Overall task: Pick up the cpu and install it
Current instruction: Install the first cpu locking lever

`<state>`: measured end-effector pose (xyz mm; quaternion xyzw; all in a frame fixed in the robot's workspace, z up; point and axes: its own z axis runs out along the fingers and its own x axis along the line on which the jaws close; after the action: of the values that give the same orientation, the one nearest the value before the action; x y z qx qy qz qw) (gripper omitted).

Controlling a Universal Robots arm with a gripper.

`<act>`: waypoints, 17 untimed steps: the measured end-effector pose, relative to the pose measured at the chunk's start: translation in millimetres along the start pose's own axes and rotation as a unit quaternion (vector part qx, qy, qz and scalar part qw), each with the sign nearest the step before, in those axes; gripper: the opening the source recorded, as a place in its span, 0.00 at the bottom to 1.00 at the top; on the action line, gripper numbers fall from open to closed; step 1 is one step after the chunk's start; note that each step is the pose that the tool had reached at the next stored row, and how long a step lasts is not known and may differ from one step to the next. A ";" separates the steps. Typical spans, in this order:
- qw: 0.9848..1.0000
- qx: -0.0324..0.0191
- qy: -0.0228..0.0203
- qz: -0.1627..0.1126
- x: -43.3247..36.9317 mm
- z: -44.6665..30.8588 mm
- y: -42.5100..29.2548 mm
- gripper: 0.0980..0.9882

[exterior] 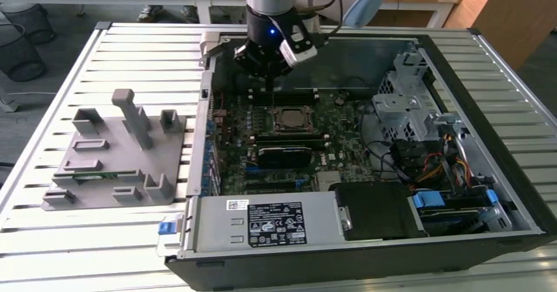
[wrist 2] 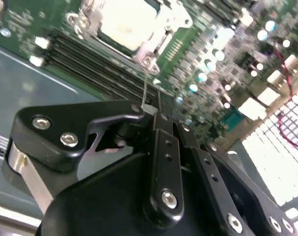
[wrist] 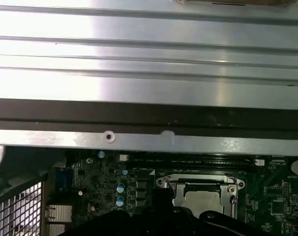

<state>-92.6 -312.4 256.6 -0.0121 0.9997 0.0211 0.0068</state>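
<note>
Gripper (exterior: 274,77) hovers at upper centre of the exterior view over the open computer case (exterior: 513,194); its fingers are closed on nothing. The cpu (exterior: 287,118) sits in the socket at mid-frame. A careless descent could strike the motherboard (exterior: 340,145).

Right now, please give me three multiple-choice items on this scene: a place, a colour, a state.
1. The cpu lies: A on the floor; B in the motherboard socket; C on a shelf.
2. The motherboard is: A green; B red; C white.
3. The computer case is: A closed; B open; C upside down.
Answers: 1 B, its silvery top sits inside the socket frame; 2 A, green board shows between the parts; 3 B, its inside is exposed.
</note>
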 end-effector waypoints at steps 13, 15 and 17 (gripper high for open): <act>0.999 -0.045 -0.001 0.001 -12.6 3.6 -4.7 0.01; 0.999 -0.045 -0.001 0.001 -12.7 4.3 -6.3 0.01; 0.999 -0.045 -0.001 0.001 -13.1 5.6 -7.2 0.01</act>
<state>-79.2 -319.1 250.9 -0.0109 0.9977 0.0664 0.0075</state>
